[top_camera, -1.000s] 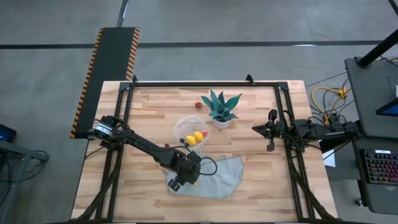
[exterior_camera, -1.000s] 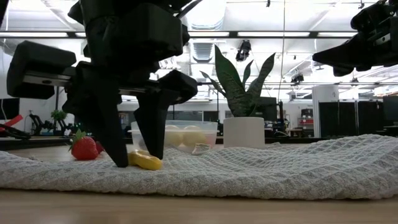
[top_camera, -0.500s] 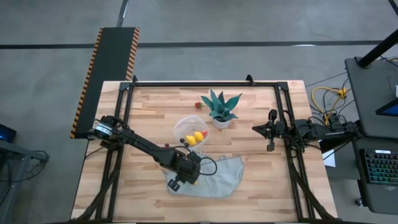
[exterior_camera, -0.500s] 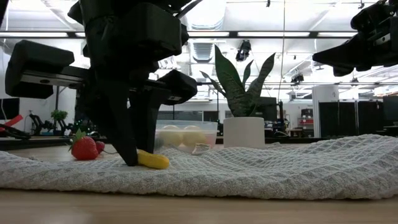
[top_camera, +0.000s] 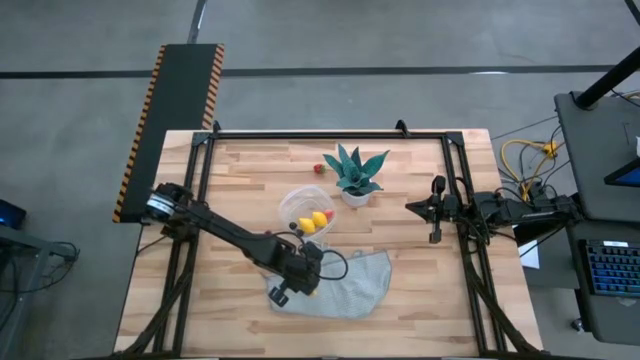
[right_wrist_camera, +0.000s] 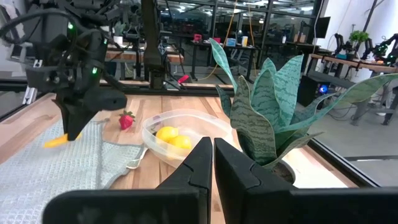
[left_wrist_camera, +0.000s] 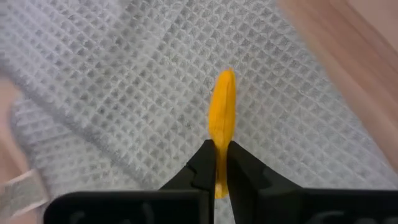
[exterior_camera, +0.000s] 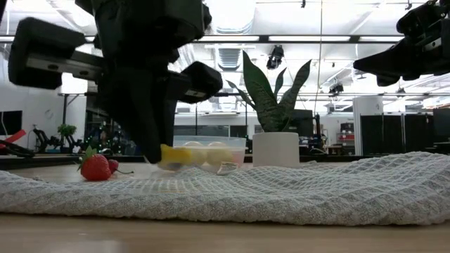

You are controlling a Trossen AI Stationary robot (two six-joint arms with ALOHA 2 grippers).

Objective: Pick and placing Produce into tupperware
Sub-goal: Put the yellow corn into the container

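Note:
My left gripper [left_wrist_camera: 217, 167] is shut on a long yellow toy fruit [left_wrist_camera: 222, 112] above the grey cloth [top_camera: 345, 285]; it also shows in the low view [exterior_camera: 160, 156] and over the cloth's left end in the high view [top_camera: 288, 282]. The clear round tupperware [top_camera: 306, 214] stands on the wood behind the cloth, with yellow ovals [right_wrist_camera: 174, 137] inside. A red strawberry [top_camera: 318, 168] lies on the table left of the potted plant. My right gripper [top_camera: 412, 207] is shut and empty, up at the table's right. My left gripper pinches the yellow fruit near one end [left_wrist_camera: 219, 163] between its two fingers, which point down from above. The fruit's long free end [exterior_camera: 181, 154] sticks out about level beyond the fingers. It hangs clear of the cloth.
The teal potted plant [top_camera: 357, 172] stands right of the tupperware, between it and my right arm. The cloth covers the table's near middle [exterior_camera: 295, 186]. Bare wood [top_camera: 250, 170] lies at the far left.
My left gripper has shut on the yellow fruit where it lay on the cloth and has risen with it. The fruit is now lifted clear of the cloth, about level with the tupperware's wall.

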